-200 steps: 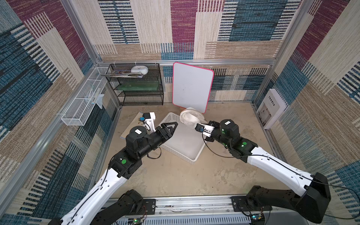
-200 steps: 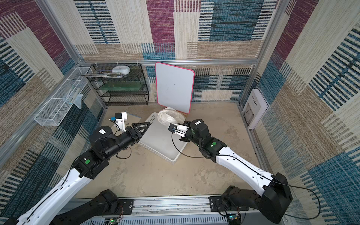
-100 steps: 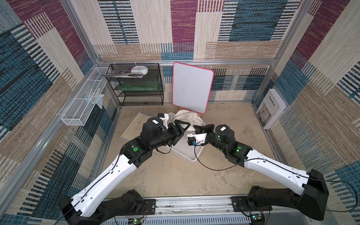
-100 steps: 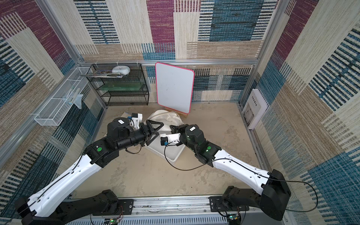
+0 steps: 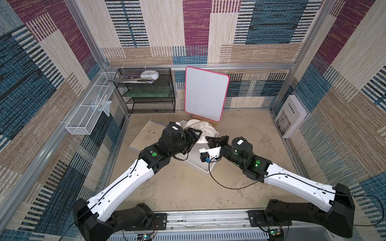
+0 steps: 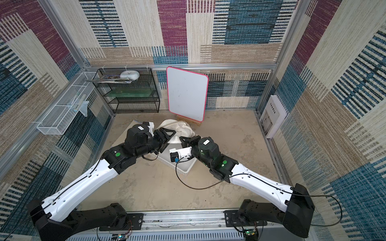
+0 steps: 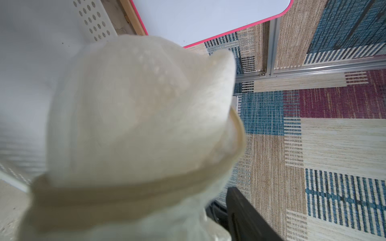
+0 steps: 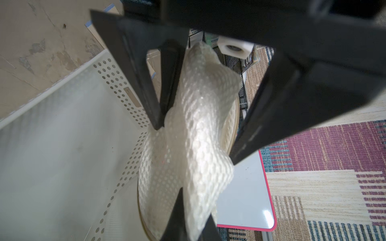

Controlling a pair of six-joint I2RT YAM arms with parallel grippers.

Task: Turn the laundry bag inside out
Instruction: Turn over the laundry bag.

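The right claw [image 5: 209, 139] is clenched on the bag [image 8: 204, 116]; the left claw [image 8: 197, 141] is spread, straddling it. The blurred bag fills the left wrist view, covering most of the basket [image 7: 92, 18].

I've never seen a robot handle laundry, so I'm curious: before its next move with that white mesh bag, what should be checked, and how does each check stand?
1. Hold: the right gripper is shut on the laundry bag, pinching its mesh: ok.
2. Other arm ready: the left gripper straddles the fabric, jaws apart: ok.
3. Bag free of the basket: cannot tell; its lower edge may touch.
4. Bag's opening found: cannot tell; none shows.
5. Left wrist view sharp: not ok; the bag fills it, blurred.
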